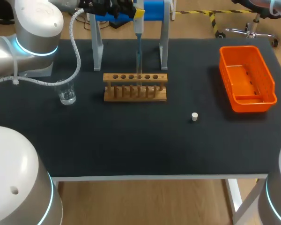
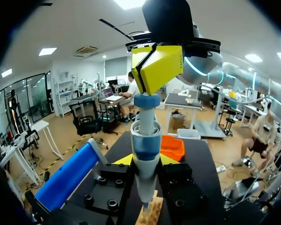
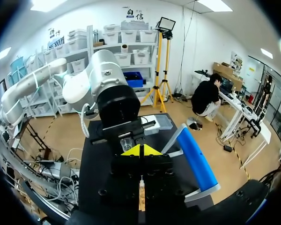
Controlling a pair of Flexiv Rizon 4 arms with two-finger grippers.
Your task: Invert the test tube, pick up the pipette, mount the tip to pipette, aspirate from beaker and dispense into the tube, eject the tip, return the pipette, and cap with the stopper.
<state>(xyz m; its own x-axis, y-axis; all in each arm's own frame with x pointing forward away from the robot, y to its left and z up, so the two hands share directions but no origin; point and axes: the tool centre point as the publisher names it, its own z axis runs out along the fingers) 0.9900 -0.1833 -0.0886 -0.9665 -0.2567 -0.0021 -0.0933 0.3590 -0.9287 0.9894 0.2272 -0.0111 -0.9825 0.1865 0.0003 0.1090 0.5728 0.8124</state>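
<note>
Two grippers meet on one pipette (image 2: 145, 140), which hangs upright. The left gripper (image 2: 146, 160) pinches its grey-blue barrel, one yellow tip touching each side. The right gripper (image 2: 155, 65) is directly above, its two yellow tips pressed together with nothing between them, resting on the blue button (image 2: 146, 100) at the pipette's top.

Straight below both grippers a wooden rack (image 1: 135, 93) with a row of round holes stands on the black table (image 1: 131, 145). The pipette's thin end (image 1: 138, 58) reaches down to one of the middle holes. I cannot tell what, if anything, stands in that hole.

Out to the left-arm side of the pipette, apart from the rack, is a small clear beaker (image 1: 66, 92) with a little clear liquid in the bottom. Out to the right-arm side, well apart from the grippers, sits an orange bin (image 1: 225, 77). A small white stopper (image 1: 195, 116) lies on the table nearer the front than the rack, between it and the bin and touching neither.

Just behind the grippers is a stand (image 1: 154, 9) with a blue bar on pale legs.
</note>
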